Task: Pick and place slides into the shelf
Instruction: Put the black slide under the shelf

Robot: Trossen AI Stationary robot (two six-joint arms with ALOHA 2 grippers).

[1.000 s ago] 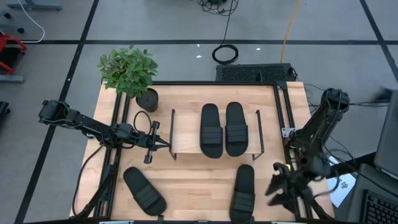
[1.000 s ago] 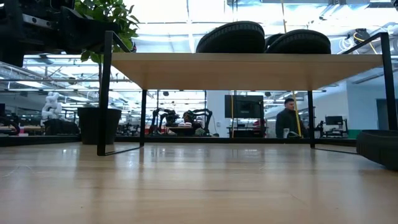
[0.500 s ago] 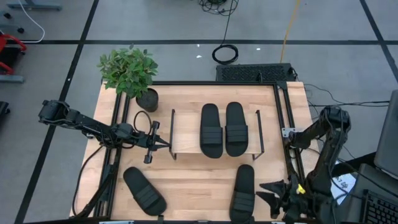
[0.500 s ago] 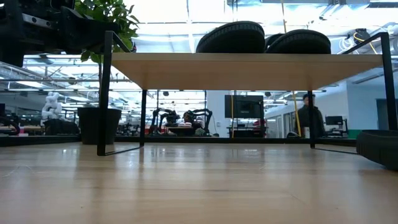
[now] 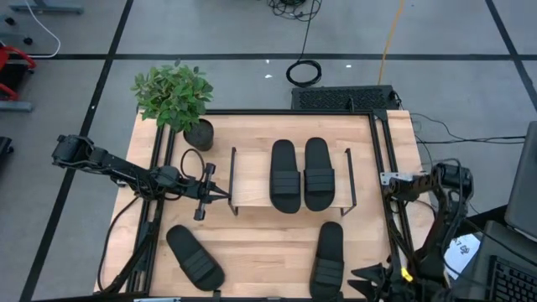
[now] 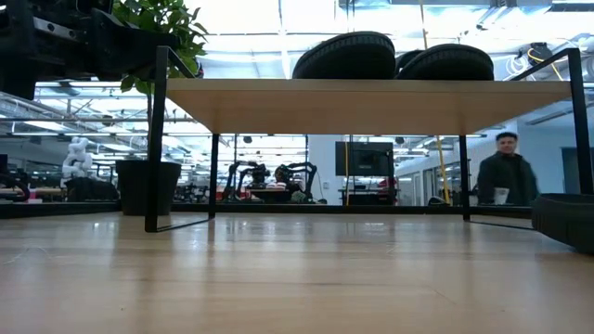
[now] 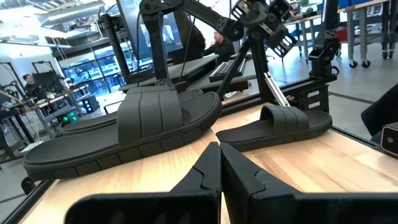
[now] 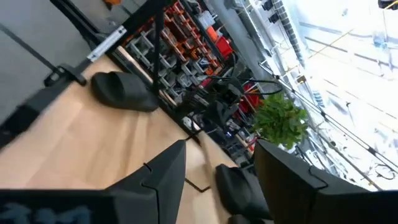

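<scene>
potted plant [image 5: 176,101] at table corner, coiled cable [image 5: 304,73] on floor, person [image 6: 503,178] beyond

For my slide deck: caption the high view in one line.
Two slides on the shelf, two more on the table; left gripper shut beside the shelf, right gripper open at the table's edge.

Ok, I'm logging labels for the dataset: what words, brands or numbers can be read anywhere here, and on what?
None can be read. The slides on the shelf and the two on the table show no legible print. Monitors in the room behind are too blurred to read.
</scene>
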